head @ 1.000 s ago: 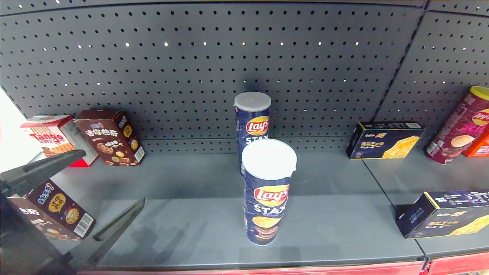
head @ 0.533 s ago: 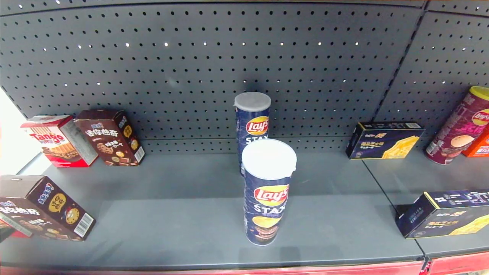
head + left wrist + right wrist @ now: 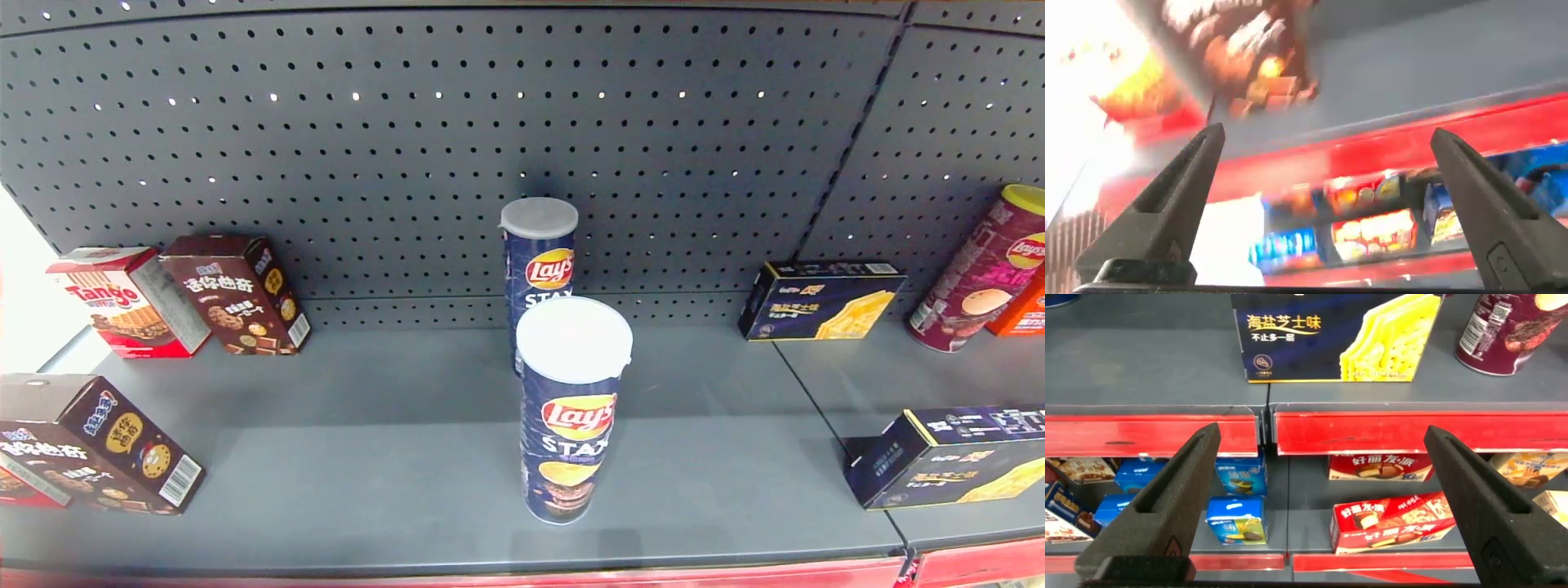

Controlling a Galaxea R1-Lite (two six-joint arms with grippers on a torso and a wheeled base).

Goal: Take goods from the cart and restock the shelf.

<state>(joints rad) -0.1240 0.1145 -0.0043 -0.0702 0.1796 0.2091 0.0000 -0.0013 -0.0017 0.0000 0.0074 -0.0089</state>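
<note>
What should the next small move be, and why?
Probably draw the left pincer away from the shelf to fetch more goods: it is open and empty, as is the right pincer, and the brown cookie box already stands on the shelf.

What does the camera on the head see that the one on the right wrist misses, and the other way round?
Head view's own: a chip can with a second chip can behind it, brown cookie boxes, a red wafer box, the pegboard wall. Right wrist view's own: the open right gripper, plus blue boxes and red boxes on the level below. Shared: the front dark blue cracker box and the shelf's red front rail.
</note>
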